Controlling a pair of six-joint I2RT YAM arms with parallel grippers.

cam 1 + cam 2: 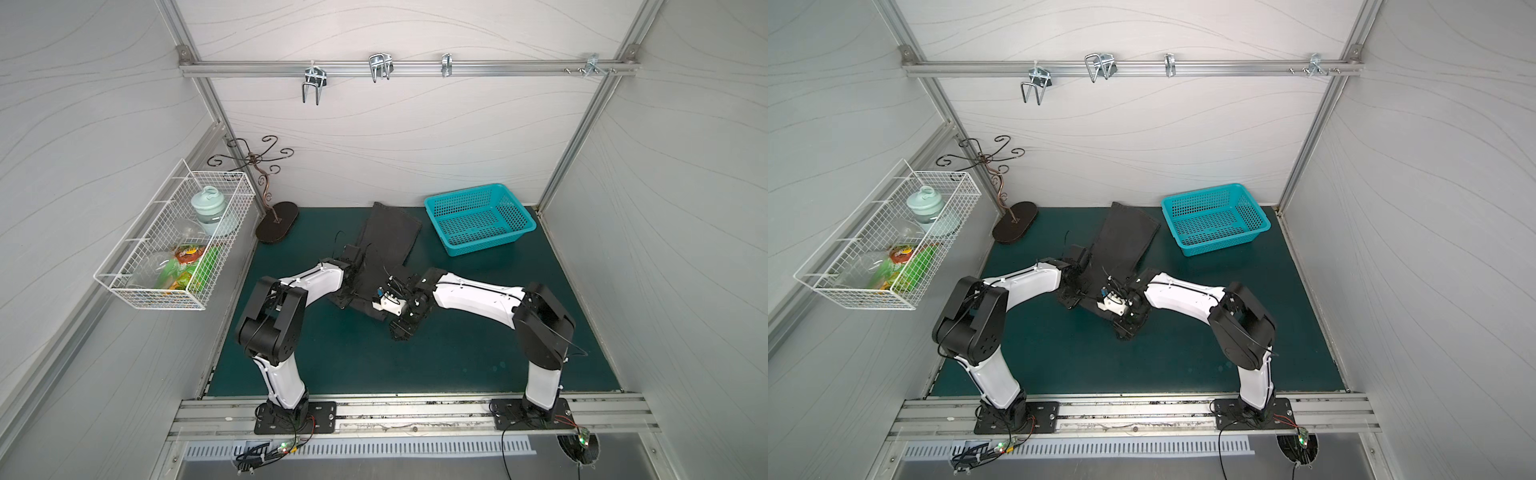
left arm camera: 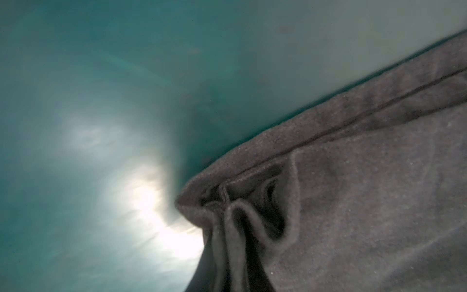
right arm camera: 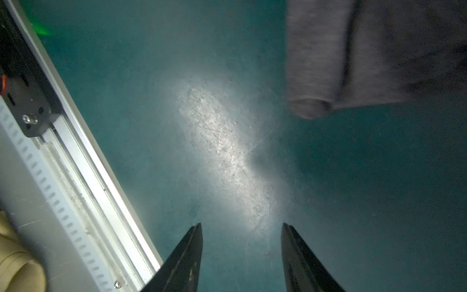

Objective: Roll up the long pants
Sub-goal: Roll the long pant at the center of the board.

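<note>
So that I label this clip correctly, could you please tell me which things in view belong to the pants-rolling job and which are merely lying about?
Job in hand: long pants; left pincer, shut on their bunched cloth; right pincer, open and empty.

Lying about: teal basket; wire basket of oddments; scrolled metal stand; wall hooks.
</note>
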